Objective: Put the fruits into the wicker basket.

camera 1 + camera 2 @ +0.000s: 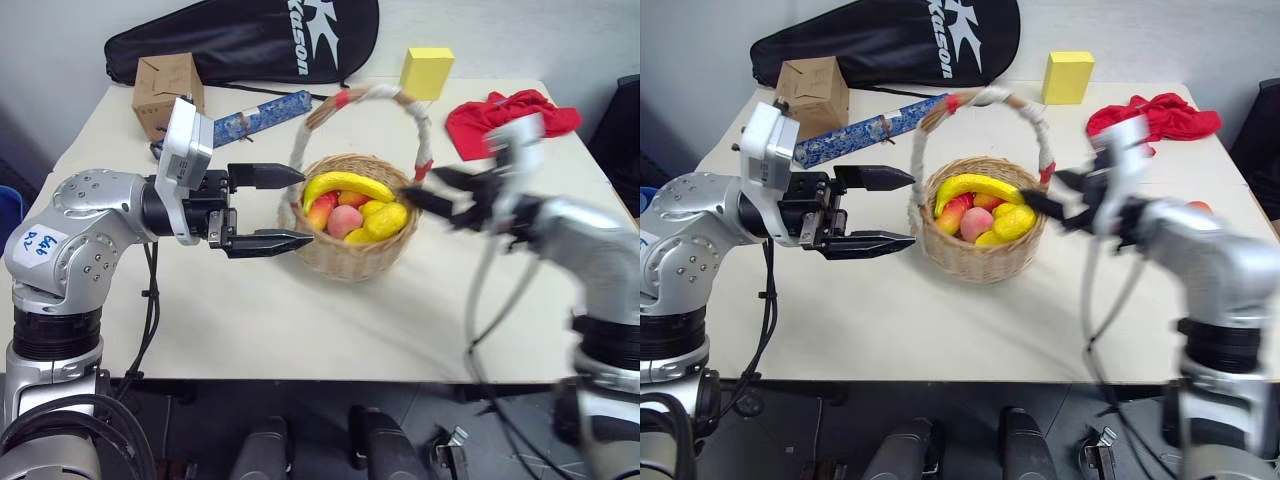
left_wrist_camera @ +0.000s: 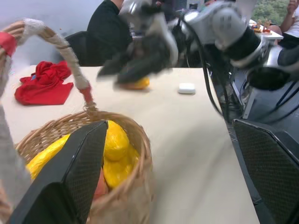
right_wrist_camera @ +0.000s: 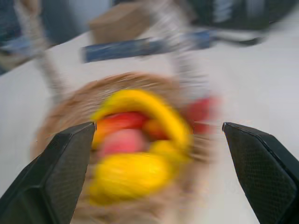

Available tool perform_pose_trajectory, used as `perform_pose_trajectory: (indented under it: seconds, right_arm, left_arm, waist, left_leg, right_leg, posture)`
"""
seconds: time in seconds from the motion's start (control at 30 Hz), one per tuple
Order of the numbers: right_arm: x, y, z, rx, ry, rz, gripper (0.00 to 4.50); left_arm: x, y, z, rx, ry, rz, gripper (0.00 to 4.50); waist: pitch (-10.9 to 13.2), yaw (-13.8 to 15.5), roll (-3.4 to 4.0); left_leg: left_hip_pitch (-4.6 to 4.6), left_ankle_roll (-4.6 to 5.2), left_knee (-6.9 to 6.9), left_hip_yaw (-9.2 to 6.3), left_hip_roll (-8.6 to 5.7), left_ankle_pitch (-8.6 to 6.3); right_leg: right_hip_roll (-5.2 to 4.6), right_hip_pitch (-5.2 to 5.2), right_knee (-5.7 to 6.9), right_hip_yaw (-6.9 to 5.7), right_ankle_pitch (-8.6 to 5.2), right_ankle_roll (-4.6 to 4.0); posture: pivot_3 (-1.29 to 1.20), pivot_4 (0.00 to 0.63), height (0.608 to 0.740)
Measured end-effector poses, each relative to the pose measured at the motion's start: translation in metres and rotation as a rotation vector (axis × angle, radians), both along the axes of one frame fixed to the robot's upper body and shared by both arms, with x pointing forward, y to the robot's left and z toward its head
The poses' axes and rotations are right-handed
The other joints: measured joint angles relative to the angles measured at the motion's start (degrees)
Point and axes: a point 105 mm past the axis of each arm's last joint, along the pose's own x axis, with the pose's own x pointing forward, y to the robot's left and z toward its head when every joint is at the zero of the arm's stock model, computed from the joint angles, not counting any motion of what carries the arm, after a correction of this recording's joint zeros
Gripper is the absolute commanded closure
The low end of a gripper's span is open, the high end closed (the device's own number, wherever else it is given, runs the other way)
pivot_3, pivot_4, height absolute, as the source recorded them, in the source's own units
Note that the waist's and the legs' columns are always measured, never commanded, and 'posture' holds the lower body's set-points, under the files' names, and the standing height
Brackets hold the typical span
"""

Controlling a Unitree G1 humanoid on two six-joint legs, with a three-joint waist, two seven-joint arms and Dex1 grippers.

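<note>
The wicker basket (image 1: 350,240) stands near the middle of the pale table (image 1: 300,320), its tall cord-wrapped handle (image 1: 420,120) arching over the load. Inside it lie the fruits: a banana (image 1: 347,184) across the top, a pink peach (image 1: 345,220) below it, a yellow lemon (image 1: 388,220) toward the robot's right side, and a red-and-orange piece at the robot's left rim that looks like the mango (image 1: 320,210), though it is half covered and hard to make out. The left gripper (image 1: 290,208) sits level just beside the basket's left wall, its two black fingers spread apart with nothing between them. The right gripper (image 1: 432,190) hangs at the basket's right rim by the foot of the handle, blurred, its fingers wide apart and empty. Farther back on the table are a cardboard box (image 1: 167,90), a blue patterned roll (image 1: 255,115), a yellow block (image 1: 427,72), a red cloth (image 1: 505,115) and a black racket bag (image 1: 250,40). In the left wrist view a small white case (image 2: 187,87) rests on the table beyond the basket.
</note>
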Motion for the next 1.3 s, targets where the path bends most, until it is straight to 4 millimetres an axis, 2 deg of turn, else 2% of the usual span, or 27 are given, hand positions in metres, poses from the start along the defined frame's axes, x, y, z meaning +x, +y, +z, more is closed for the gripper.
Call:
perform_pose_trajectory:
  seconds: [0.03,0.17,0.23,0.33,0.57,0.83,0.9,1.07,1.17,1.23,1.3]
  right_arm:
    - [0.0,-0.02,-0.004,-0.031,0.014,-0.073,0.03]
    - [0.011,-0.101,-0.047,-0.212,0.128,-0.389,0.03]
    - [0.018,-0.127,-0.062,-0.267,0.156,-0.498,0.03]
    - [0.032,-0.142,-0.069,-0.288,0.142,-0.573,0.03]
    - [0.066,-0.142,-0.1,-0.24,0.183,-0.621,0.03]
    - [0.069,-0.157,-0.111,-0.225,0.224,-0.729,0.03]
    - [0.068,-0.158,-0.118,-0.223,0.243,-0.734,0.4]
    - [0.069,-0.154,-0.125,-0.194,0.245,-0.706,1.82]
    - [0.068,-0.148,-0.124,-0.149,0.237,-0.642,1.95]
    - [0.066,-0.136,-0.123,-0.129,0.234,-0.521,1.96]
    - [0.055,-0.128,-0.122,-0.125,0.242,-0.395,1.96]
  left_arm:
    - [0.0,0.0,0.0,-0.001,0.0,-0.003,0.0]
    - [0.0,-0.002,-0.001,-0.006,0.004,-0.014,0.0]
    - [0.0,-0.004,-0.001,-0.008,0.004,-0.021,0.0]
    - [0.001,-0.007,0.0,-0.007,0.001,-0.028,0.0]
    - [0.002,-0.007,0.0,-0.006,-0.001,-0.021,0.0]
    - [0.001,-0.002,0.0,-0.011,-0.009,0.012,0.0]
    - [0.001,-0.001,0.001,-0.012,-0.012,0.02,0.0]
    - [0.0,-0.001,0.001,-0.01,-0.015,0.018,0.0]
    - [0.0,-0.001,0.001,-0.01,-0.015,0.018,0.0]
    - [0.0,-0.001,0.001,-0.009,-0.014,0.02,0.0]
    - [0.0,0.0,0.001,-0.01,-0.009,0.025,0.0]
  waist:
    - [0.0,-0.1,-0.04]
    - [0.0,-0.5,-0.05]
    - [0.0,-1.0,-0.04]
    - [0.0,-2.0,-0.03]
    - [0.0,-2.1,-0.02]
    - [0.0,-1.6,-0.01]
    - [0.0,-1.6,-0.01]
    - [0.0,-1.8,-0.01]
    - [0.0,-1.8,-0.01]
    - [0.0,-1.7,-0.01]
    - [0.0,-1.5,0.0]
  left_leg:
    - [0.06,0.02,0.01,0.05,0.0,-0.01]
    - [0.44,0.1,-0.07,0.56,-0.08,0.04]
    - [0.66,0.07,-0.14,0.76,-0.07,0.07]
    - [0.76,-0.03,-0.19,0.85,0.02,0.13]
    - [0.77,-0.42,-0.28,0.88,0.05,0.34]
    - [0.71,-0.43,-0.27,0.85,0.03,0.33]
    - [0.71,-0.43,-0.27,0.86,0.03,0.33]
    - [0.74,-0.47,-0.28,0.87,0.05,0.33]
    - [0.74,-0.47,-0.27,0.87,0.06,0.33]
    - [0.73,-0.47,-0.27,0.86,0.06,0.32]
    - [0.7,-0.45,-0.28,0.82,0.06,0.31]
  right_leg:
    - [0.01,0.05,0.0,0.03,0.01,0.01]
    - [0.06,0.09,-0.02,0.17,0.05,0.06]
    - [0.1,0.13,0.07,0.3,0.04,0.06]
    - [0.24,0.12,0.14,0.41,0.04,0.05]
    - [0.25,0.1,0.14,0.45,0.02,0.02]
    - [0.14,0.11,0.13,0.41,0.03,0.03]
    - [0.15,0.11,0.13,0.42,0.03,0.03]
    - [0.2,0.11,0.15,0.43,0.03,0.03]
    - [0.24,0.11,0.15,0.43,0.03,0.04]
    - [0.24,0.12,0.19,0.42,0.04,0.05]
    - [0.24,0.11,0.21,0.38,0.04,0.05]
  posture:
    - [0.0,0.15,0.74]
    - [0.0,0.15,0.74]
    - [0.0,0.15,0.74]
    - [0.0,0.15,0.74]
    - [0.0,0.15,0.74]
    - [0.0,0.15,0.74]
    - [0.0,0.15,0.74]
    - [0.0,0.15,0.74]
    - [0.0,0.15,0.74]
    - [0.0,0.15,0.74]
    - [0.0,0.15,0.74]
